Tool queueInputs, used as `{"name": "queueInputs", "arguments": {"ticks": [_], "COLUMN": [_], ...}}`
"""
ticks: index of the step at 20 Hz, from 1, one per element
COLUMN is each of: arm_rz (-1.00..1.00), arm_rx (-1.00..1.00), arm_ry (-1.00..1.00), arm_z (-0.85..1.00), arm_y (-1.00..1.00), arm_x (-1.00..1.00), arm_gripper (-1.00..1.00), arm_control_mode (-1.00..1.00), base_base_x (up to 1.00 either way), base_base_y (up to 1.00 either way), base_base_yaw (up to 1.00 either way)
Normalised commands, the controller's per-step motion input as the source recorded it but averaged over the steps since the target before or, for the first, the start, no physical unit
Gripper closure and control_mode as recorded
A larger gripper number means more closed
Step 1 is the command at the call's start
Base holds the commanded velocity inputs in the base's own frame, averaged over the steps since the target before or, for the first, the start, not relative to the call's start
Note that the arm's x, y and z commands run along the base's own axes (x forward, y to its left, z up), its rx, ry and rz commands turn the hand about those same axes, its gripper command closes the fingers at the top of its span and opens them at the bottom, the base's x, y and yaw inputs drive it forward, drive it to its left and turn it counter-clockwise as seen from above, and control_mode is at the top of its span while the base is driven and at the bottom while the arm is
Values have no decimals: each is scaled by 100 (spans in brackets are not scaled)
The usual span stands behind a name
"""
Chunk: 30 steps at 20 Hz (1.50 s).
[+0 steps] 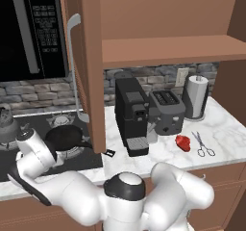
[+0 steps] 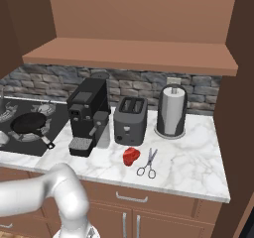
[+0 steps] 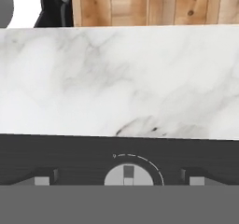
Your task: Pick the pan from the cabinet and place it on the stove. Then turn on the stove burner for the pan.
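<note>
pan (image 1: 65, 137) – on stove (image 2: 20, 138); gripper (image 3: 119, 180) spread – above knob (image 3: 128, 175)

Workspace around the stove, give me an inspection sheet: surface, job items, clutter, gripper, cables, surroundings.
Surface: white marble counter, with the black stove set into its left end.
Job's things: the pan sits on a burner grate, handle pointing towards the coffee machine; a stove knob lies straight ahead in the hand view; the cabinet stands open, its shelf bare.
Clutter: coffee machine, toaster, paper towel roll, a red item, scissors, kettle on the stove.
Grippers: gripper open, holding nothing, aimed at the knob.
Cables: nothing seen.
Surroundings: microwave above the stove, stone backsplash.
</note>
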Motion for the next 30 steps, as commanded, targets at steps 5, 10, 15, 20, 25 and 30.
{"name": "queueInputs", "arguments": {"ticks": [5, 10, 15, 20, 25, 30], "arm_rz": [2, 2, 2, 2, 2, 1], "arm_rx": [0, -1, -1, -1, -3, 0], "arm_ry": [1, 0, 0, 0, 0, 0], "arm_z": [-15, -16, -16, -17, -30, -25], "arm_y": [0, 1, 6, 6, 4, 0], "arm_x": [14, 12, 5, 2, 0, 0], "arm_gripper": [-100, -100, -100, 100, 100, 100], "arm_control_mode": [-100, -100, -100, -100, -100, -100], "base_base_x": [0, 0, 0, 0, 0, 0], "base_base_y": [0, 0, 0, 0, 0, 0], "base_base_yaw": [0, 0, 0, 0, 0, 0]}}
